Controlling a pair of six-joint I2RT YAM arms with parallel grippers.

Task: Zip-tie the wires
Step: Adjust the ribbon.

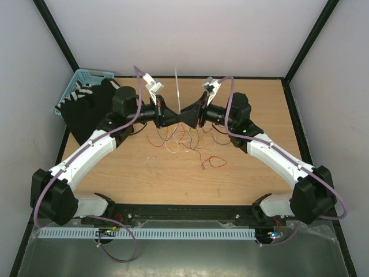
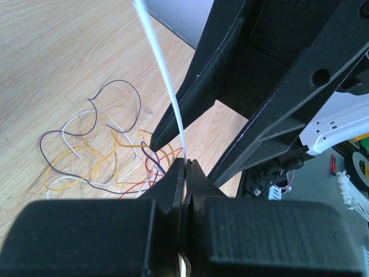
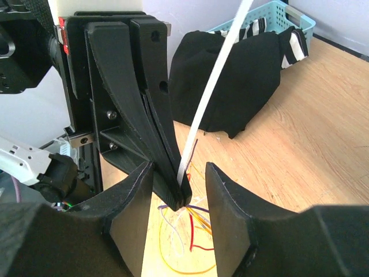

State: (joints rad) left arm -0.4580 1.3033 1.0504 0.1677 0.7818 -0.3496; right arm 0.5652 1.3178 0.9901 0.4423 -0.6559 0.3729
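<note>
The zip tie is a thin white strip standing nearly upright above the table's middle. My left gripper is shut on its lower end; the left wrist view shows the strip rising out of the closed gripper. My right gripper is open and faces it tip to tip. In the right wrist view its fingers straddle the left gripper's closed tips and the strip, without touching the strip. The wires hang in loose coloured loops from a bunch at the gripper tips.
A blue basket stands at the back left with a black cloth draped in front of it, also in the right wrist view. A red wire loop hangs apart toward the front. White walls with black frame posts surround the wooden table.
</note>
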